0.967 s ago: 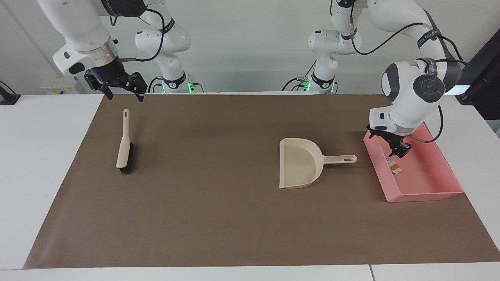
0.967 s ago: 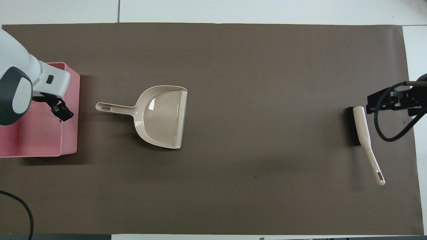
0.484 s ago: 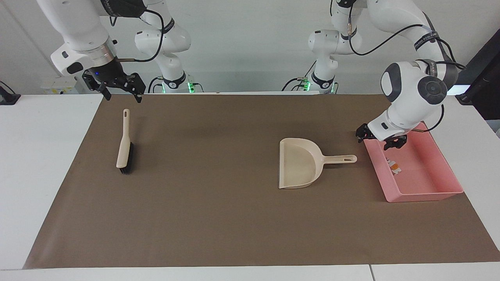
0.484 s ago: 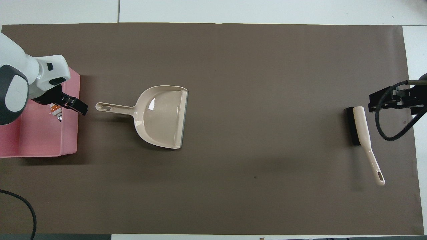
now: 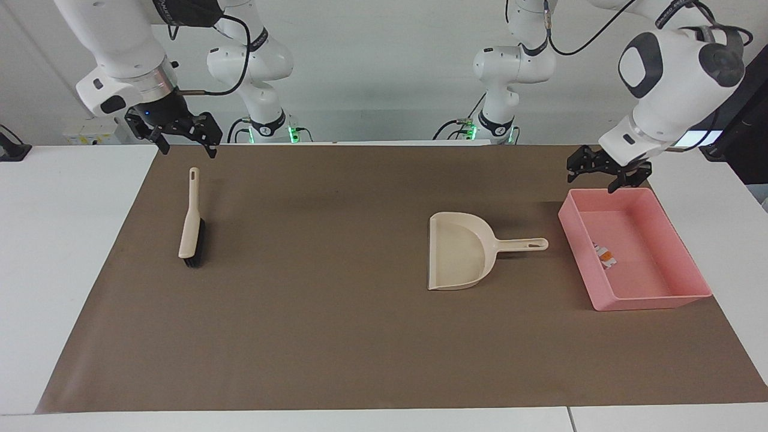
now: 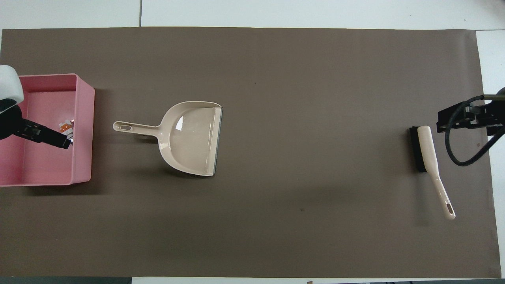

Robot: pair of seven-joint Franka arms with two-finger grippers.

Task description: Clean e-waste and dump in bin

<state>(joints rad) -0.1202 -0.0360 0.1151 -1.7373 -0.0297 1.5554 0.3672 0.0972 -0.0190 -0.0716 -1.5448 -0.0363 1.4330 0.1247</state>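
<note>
The pink bin [image 5: 651,302] sits at the left arm's end of the table; it also shows in the overhead view [image 6: 83,157]. A white block with an orange patch [image 5: 605,257] lies inside it, also seen from overhead [image 6: 65,127]. I cannot make out the dark cylinder. My left gripper [image 5: 607,175] hangs open and empty in the air over the bin. My right gripper [image 5: 187,150] is open and empty, raised over the mat near the brush's bristle end.
A beige dustpan [image 5: 459,255] lies empty on the brown mat beside the bin, its handle pointing at the bin. A beige brush with black bristles [image 5: 191,228] lies at the right arm's end of the mat.
My left gripper has risen higher above the bin. The white block stays in the bin. The right gripper has barely moved.
</note>
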